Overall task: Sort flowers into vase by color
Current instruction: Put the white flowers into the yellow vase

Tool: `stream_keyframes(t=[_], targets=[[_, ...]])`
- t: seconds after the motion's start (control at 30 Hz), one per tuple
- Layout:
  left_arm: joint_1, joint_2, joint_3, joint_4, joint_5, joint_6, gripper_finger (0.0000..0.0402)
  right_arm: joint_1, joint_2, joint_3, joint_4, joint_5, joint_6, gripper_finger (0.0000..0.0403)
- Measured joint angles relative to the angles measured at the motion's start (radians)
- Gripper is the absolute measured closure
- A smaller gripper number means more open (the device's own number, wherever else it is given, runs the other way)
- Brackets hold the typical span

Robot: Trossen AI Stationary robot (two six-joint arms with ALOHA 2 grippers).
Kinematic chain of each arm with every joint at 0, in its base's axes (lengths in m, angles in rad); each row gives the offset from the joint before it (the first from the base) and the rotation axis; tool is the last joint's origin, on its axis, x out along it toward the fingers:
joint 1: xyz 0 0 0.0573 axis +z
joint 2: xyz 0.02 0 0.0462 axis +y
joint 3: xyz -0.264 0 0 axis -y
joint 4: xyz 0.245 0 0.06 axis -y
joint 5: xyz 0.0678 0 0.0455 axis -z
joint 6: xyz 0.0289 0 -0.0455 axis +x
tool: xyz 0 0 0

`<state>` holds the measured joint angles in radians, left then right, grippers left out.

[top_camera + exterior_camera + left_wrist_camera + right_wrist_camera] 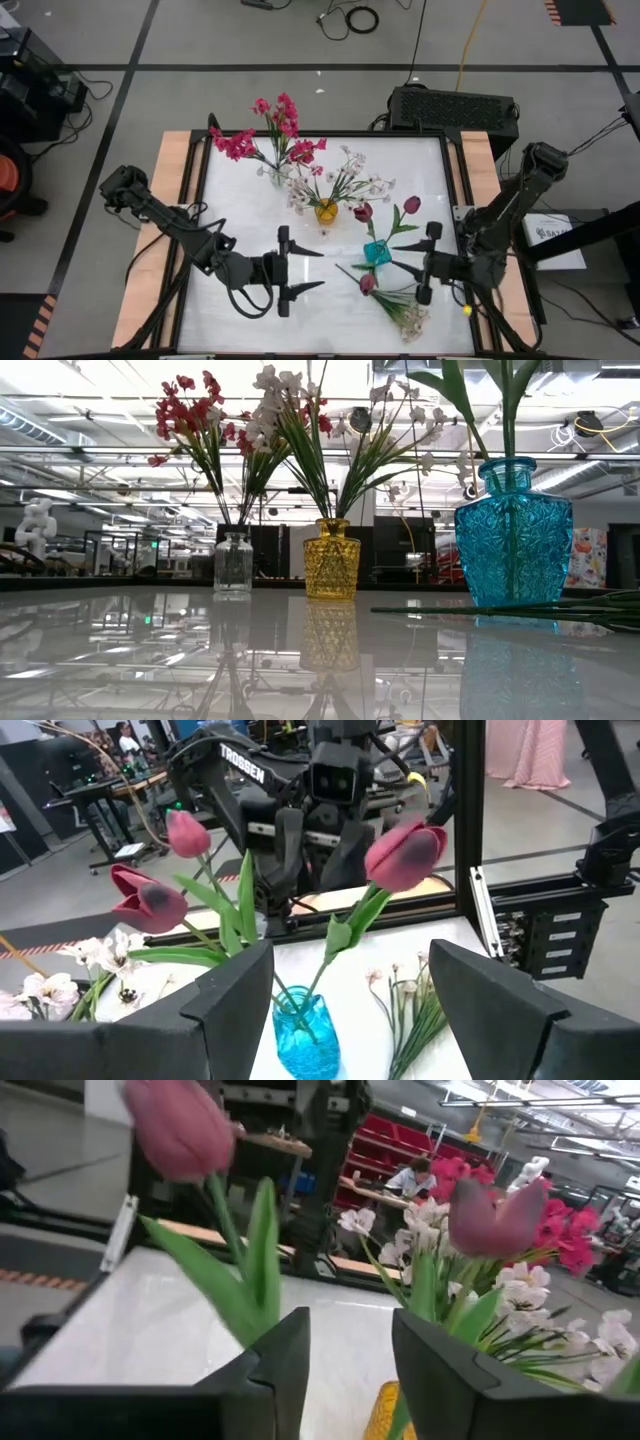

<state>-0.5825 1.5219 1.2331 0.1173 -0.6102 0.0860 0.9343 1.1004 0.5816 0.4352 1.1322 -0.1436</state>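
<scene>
White glossy surface (250,210): loose sprigs (400,305) beside blue vase (377,252), light, floppy; you grip stems. Left claw (283,271) wide; right claw (429,263) partly parted, empty.

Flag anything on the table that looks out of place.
White sprigs lie flat on the table near the blue vase, not in any vase. The other flowers stand in vases, sorted by colour.
</scene>
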Motion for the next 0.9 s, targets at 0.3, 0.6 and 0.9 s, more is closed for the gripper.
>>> stream_keyframes(t=[0.3,0.6,0.9], targets=[[-0.006,0.0,0.0,-0.089,0.006,-0.022,0.0127,0.186,-0.02,0.067,-0.066,0.051,0.148,0.0262],[-0.064,0.022,0.0,-0.224,0.006,-0.143,0.0127,0.324,0.094,0.24,-0.544,0.006,0.808,0.0257],[-0.1,0.129,0.001,-0.228,0.007,-0.159,0.0127,0.23,0.257,0.346,-0.945,-0.295,1.42,0.0176]])
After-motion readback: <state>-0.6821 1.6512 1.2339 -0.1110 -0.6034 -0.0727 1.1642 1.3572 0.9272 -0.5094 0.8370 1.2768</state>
